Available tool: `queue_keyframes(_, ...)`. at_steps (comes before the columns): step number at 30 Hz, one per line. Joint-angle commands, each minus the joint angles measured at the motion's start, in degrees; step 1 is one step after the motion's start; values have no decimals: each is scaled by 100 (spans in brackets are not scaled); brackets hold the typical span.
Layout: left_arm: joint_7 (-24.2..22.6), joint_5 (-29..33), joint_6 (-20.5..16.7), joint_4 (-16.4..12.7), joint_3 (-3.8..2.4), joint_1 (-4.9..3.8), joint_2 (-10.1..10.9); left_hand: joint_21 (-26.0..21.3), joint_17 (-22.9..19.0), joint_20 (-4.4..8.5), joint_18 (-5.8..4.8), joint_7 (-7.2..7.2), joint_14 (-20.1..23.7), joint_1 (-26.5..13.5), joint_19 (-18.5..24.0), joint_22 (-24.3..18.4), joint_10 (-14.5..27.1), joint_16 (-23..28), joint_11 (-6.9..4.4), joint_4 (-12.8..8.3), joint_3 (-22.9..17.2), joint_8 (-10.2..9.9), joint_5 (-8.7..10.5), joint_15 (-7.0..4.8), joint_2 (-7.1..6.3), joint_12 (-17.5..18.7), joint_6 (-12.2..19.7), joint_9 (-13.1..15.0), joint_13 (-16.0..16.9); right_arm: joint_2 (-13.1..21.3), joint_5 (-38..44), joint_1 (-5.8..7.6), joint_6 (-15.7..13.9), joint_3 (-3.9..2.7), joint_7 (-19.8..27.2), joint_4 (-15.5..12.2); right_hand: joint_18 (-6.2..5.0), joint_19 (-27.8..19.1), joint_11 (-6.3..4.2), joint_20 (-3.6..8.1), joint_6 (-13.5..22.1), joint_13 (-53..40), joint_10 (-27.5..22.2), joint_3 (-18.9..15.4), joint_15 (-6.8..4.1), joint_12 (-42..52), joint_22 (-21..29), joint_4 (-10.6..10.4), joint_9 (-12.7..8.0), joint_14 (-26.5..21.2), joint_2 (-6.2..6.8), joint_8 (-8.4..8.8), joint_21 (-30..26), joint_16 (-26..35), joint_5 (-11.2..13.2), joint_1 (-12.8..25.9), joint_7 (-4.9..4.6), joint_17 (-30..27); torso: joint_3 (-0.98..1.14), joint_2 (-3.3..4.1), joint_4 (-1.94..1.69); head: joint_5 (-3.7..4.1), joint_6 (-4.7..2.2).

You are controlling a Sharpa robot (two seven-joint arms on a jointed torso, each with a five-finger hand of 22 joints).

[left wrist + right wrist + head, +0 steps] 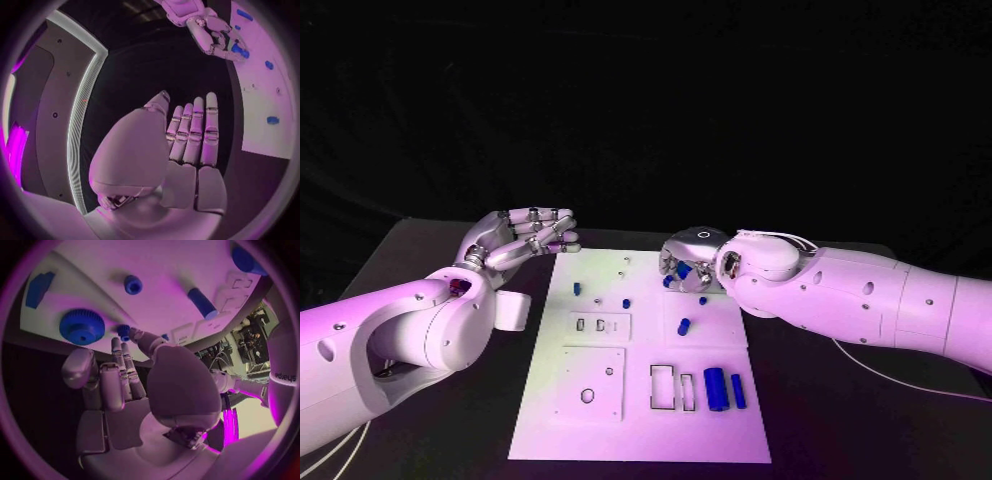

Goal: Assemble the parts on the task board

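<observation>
Left robot hand point(187, 145) flat, empty; right robot hand point(125, 385) seemingly empty beside toothed blue gear point(82, 326) on task board point(639, 420).

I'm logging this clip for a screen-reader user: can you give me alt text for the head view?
A white task board lies on a black table, with the right hand down over the board's far part among small blue parts. The left hand is raised off the board's far left corner, holding nothing. Two longer blue pieces lie nearer, beside rectangular slots.
</observation>
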State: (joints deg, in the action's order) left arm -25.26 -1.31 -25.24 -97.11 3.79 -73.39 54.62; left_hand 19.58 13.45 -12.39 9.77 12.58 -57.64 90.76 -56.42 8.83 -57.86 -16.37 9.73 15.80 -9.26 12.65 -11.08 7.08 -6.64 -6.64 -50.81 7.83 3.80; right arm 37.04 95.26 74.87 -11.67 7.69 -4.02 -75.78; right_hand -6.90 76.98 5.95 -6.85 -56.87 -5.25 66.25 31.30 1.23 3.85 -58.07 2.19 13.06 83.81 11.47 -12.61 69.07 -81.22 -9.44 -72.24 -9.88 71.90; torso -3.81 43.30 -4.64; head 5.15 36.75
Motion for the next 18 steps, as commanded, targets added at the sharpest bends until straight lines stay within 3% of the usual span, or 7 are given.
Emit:
queue_keyframes(1, -18, 4, 109, -6, -6, -17, -2, 31, 8, 3, 66, 3, 13, -1, -25, 7, -4, 31, 5, 11, -33, -27, 31, -6, -47, 28, -25, -5, -10, 1, 116, -5, 154, 1, -36, 2, 118, 52, -3, 2, -38, -8, 55, 46, -13, 22, -97, -2, 11, 309, -9, -20, 68, -44, -26, -39, 6, 10, -11, 24, -11, 11, -13)
queue_keyframes(13, -7, 4, 112, 4, -6, -18, -1, 37, 12, 4, 64, 5, 16, -4, -27, 10, 0, 35, 8, 13, -40, -29, 30, -5, -41, 36, -25, -6, -10, -3, 107, -10, -49, 1, 21, -17, 156, 97, -96, 57, -209, -72, 356, 339, -83, 42, -422, -62, 137, 318, -156, -154, 307, -144, 119, -72, 99, 109, -29, 51, -36, 38, -8)
queue_keyframes(18, -6, 4, 115, 8, -6, -19, -1, 37, 12, 4, 64, 5, 16, -4, -27, 10, 0, 35, 8, 13, -40, -29, 30, -5, -41, 36, -25, -6, -10, 2, 109, -15, -296, 1, -61, -11, 165, 104, -145, 87, -289, -112, 484, 424, -122, 54, -512, -90, 212, 322, -254, -238, 369, -172, 152, -89, 151, 135, -40, 56, -42, 37, -2)
